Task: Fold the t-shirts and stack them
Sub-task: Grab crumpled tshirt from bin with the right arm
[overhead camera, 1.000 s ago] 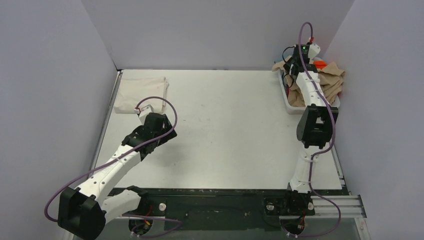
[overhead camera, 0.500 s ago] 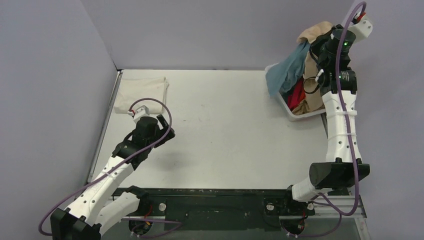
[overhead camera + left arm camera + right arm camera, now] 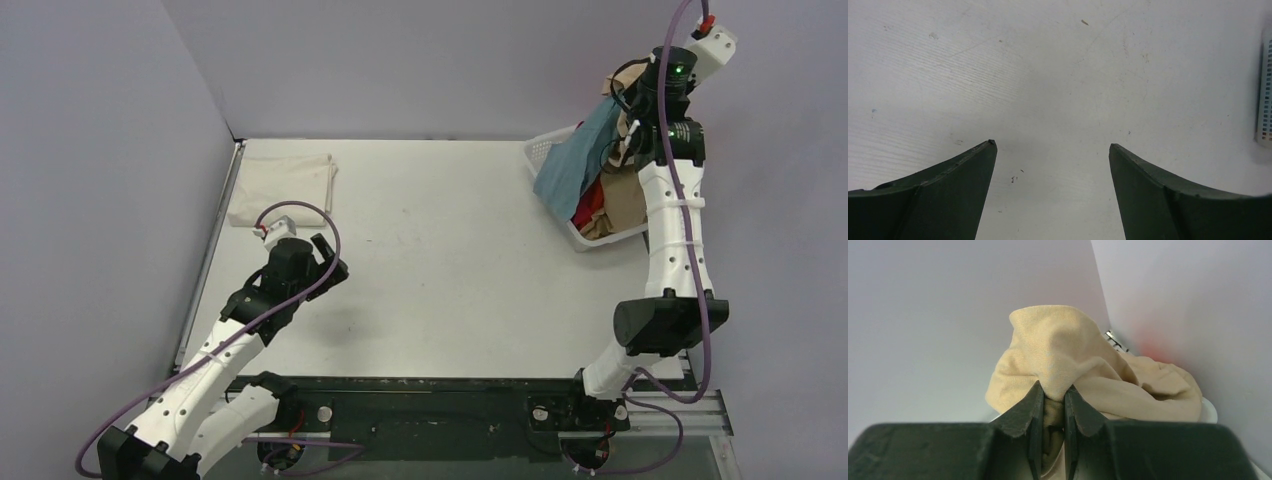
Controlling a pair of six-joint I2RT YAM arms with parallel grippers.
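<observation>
My right gripper (image 3: 1053, 387) is shut on a bunched fold of the tan t-shirt (image 3: 1063, 347) and holds it high above the white basket (image 3: 545, 148) at the back right. In the top view the right gripper (image 3: 632, 100) is not hidden by cloth. A grey-blue t-shirt (image 3: 575, 165) hangs draped from the lifted tan t-shirt (image 3: 622, 205), and a red t-shirt (image 3: 592, 205) shows in the basket below. A folded cream-white t-shirt (image 3: 283, 188) lies flat at the back left. My left gripper (image 3: 328, 258) (image 3: 1052, 145) is open and holds nothing, low over bare table near the cream shirt.
The basket's slatted wall (image 3: 1265, 90) shows at the right edge of the left wrist view. Purple-grey walls close the table at the back and on both sides. The right arm (image 3: 675, 230) rises tall along the right edge.
The right arm has lifted the tan shirt out of the basket, and the grey-blue shirt came up with it. The basket shifted left. The left arm drew back slightly toward me.
</observation>
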